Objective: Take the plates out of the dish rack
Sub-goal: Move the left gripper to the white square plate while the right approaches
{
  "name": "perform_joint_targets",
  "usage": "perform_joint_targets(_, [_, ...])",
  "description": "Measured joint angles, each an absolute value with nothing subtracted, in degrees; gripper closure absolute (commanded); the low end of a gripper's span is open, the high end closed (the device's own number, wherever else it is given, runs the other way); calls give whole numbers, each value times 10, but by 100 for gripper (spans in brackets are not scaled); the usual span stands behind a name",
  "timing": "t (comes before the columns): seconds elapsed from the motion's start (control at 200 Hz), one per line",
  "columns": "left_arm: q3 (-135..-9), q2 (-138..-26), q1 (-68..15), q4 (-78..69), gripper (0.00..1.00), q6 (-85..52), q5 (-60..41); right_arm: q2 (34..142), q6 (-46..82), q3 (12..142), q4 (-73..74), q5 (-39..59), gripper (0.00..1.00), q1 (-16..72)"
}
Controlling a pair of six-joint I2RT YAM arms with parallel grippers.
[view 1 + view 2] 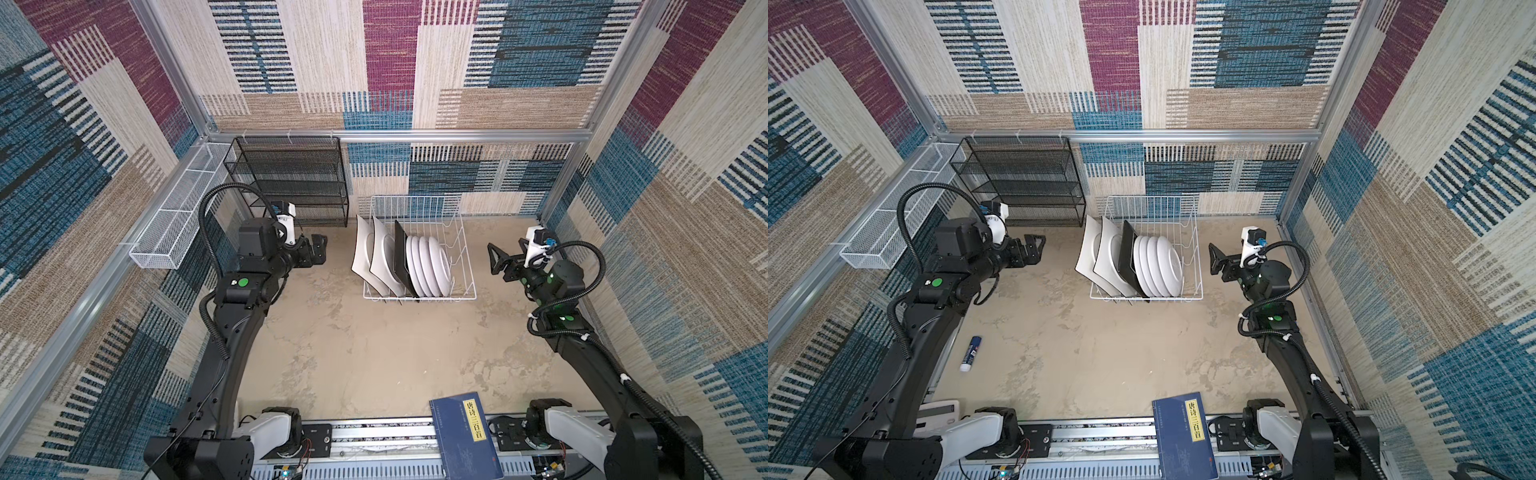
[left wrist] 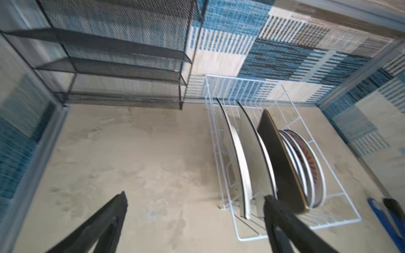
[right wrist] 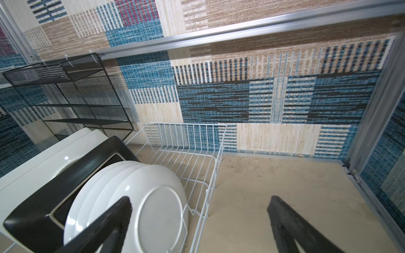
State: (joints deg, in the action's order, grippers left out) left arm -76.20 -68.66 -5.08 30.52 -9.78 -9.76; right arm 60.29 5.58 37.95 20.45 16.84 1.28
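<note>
The white wire dish rack (image 1: 436,297) (image 1: 1167,298) stands at the back middle of the table. In it, on edge, stand two white square plates (image 1: 363,253), a black square plate (image 1: 401,262) and several round white plates (image 1: 432,266) (image 3: 162,210). My left gripper (image 1: 320,248) (image 2: 196,195) hovers open to the left of the rack with nothing in it. To the rack's right, my right gripper (image 1: 494,257) (image 3: 200,198) is open and empty, facing the round plates. An orange print shows on one round plate (image 2: 312,168) in the left wrist view.
A black mesh shelf unit (image 1: 291,178) stands at the back left, with a long white mesh trough (image 1: 174,216) along the left wall. A blue book (image 1: 465,436) lies at the front edge. A glue stick (image 1: 970,353) lies near the left arm.
</note>
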Motion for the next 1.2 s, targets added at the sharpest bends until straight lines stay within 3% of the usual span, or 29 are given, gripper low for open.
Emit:
perform_joint_targets(0.396, [-868,-826,-149,399,7,-154,-114,607,59,423,122,284,1,13])
perform_joint_targets(0.851, [-1012,-988,-164,478,31,-172,-118,593,63,435,85,402,1,23])
perform_joint_targets(1.202, [-1091,-1069,-163,516,46,-172,-118,594,50,440,65,421,1,38])
